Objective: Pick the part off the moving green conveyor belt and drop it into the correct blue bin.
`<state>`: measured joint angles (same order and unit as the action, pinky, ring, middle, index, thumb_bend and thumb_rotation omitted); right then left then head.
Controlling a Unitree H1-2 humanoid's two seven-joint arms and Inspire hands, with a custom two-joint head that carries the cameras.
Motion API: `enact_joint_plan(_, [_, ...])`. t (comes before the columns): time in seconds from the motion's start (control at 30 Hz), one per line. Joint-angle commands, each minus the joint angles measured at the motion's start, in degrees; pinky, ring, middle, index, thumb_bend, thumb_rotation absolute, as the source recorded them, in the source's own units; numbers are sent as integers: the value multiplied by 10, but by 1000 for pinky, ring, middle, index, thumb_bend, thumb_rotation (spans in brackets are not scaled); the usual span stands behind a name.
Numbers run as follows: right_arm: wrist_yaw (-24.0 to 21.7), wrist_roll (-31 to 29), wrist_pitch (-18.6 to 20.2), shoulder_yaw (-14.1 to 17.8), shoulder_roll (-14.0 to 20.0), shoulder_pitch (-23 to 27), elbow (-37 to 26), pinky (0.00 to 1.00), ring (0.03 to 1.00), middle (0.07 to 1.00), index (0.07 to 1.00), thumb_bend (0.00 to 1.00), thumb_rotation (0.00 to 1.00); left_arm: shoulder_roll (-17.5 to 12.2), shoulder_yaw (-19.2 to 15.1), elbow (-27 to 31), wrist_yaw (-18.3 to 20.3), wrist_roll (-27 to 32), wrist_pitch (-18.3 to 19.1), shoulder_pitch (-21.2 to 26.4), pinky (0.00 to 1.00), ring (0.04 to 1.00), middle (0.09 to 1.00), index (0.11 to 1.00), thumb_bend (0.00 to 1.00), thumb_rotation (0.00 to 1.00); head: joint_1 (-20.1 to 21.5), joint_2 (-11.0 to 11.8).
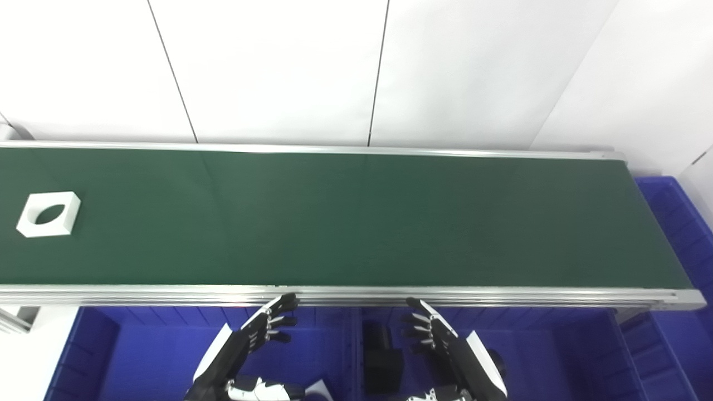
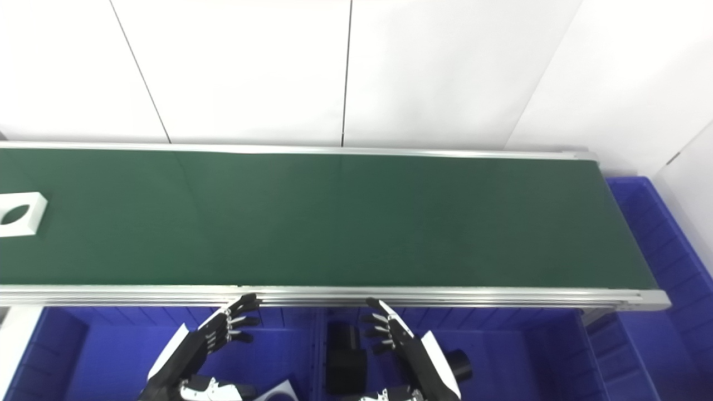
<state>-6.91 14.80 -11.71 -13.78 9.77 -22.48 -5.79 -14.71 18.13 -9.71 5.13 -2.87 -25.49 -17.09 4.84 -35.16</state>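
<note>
Nearest me, at the bottom of the frame, my left hand (image 1: 267,328) and right hand (image 1: 431,334) hang over the blue bins (image 1: 145,356), fingers spread and holding nothing, tips close to the belt's near rail (image 1: 345,294). The part (image 1: 49,214), a white square block with a round hole through it, lies flat at the far left of the green conveyor belt (image 1: 362,217), well apart from both hands.

I judge this a waiting step: I'd keep both hands low and open, let the part come nearer, then meet it from above with the closer hand, fingers straddling opposite flat sides rather than the hole.

The left eye view shows the whole part; the right eye view cuts it off at the left edge, but shows more clearly a black cylindrical piece (image 2: 458,365) in the bin beside my right wrist.
</note>
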Motion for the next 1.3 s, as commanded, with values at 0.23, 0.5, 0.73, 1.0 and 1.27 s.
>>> enact_joint_plan(0.23, [8, -9, -41, 1, -1, 3, 0, 633, 759, 825, 923, 829, 93, -11, 19, 2, -28, -3, -14, 14, 699, 810, 888, 905, 853, 288, -8, 4])
enact_joint_plan(0.5, [9, -8, -44, 1, -1, 6, 1, 635, 759, 827, 925, 823, 96, -16, 28, 5, -39, -2, -14, 17, 696, 806, 887, 902, 855, 288, -9, 4])
enact_joint_plan(0.73, [15, -12, -52, 6, -1, 4, 3, 631, 755, 828, 920, 828, 73, -20, 23, 26, -30, 7, -14, 9, 707, 815, 890, 905, 858, 284, -67, 13])
enact_joint_plan(1.0, [15, -31, -81, 17, 7, 5, 24, 634, 758, 828, 929, 814, 12, -37, -16, 72, -2, 18, -14, 10, 683, 791, 857, 868, 926, 270, -167, 44])
enact_joint_plan(1.27, [10, -43, -66, 26, 8, 3, 23, 693, 806, 876, 952, 792, 14, -57, -51, 101, -31, -14, -14, 30, 651, 762, 829, 853, 968, 321, -192, 57])
